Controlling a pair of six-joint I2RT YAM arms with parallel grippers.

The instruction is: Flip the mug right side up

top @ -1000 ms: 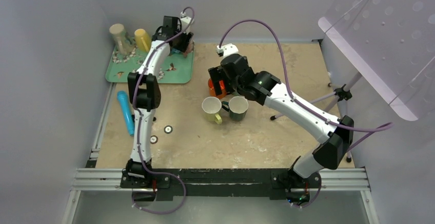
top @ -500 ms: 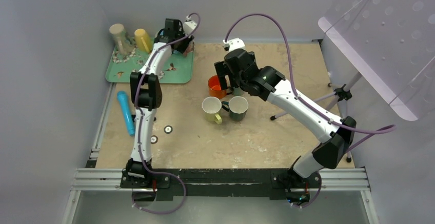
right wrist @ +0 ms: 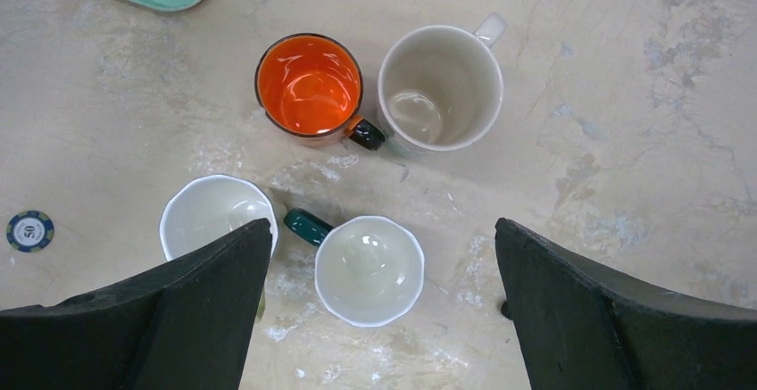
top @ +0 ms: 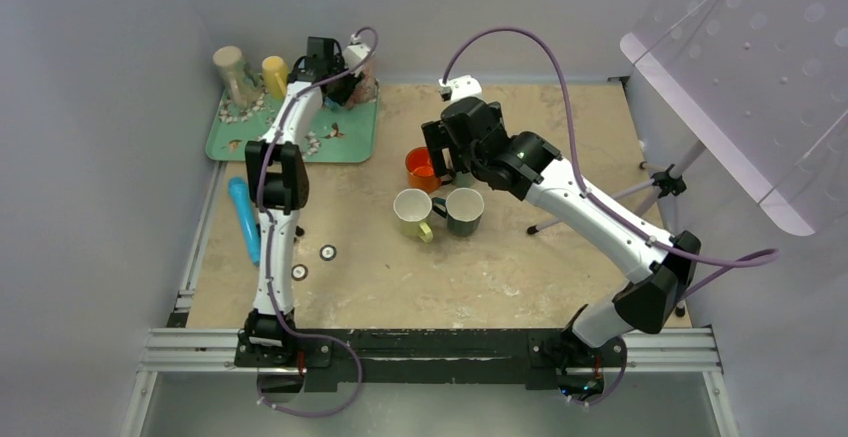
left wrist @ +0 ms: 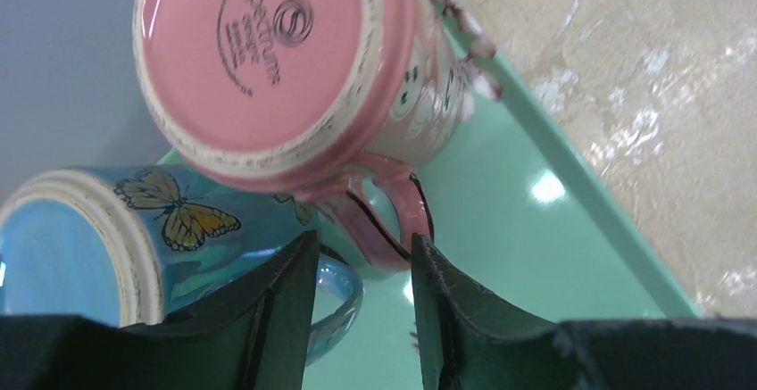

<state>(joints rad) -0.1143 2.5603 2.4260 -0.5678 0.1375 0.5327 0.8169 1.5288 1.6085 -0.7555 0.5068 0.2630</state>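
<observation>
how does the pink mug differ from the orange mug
The pink mug shows its base, apparently upside down; the orange mug stands mouth up. The pink mug is on the green tray, the orange mug on the table. The pink mug's handle is by the left claw; no claw touches the orange mug. Both have handles.

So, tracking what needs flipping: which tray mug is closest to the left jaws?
The pink ceramic mug, base up: its handle sits between the left jaws; the blue butterfly mug sits partly behind it.
</observation>
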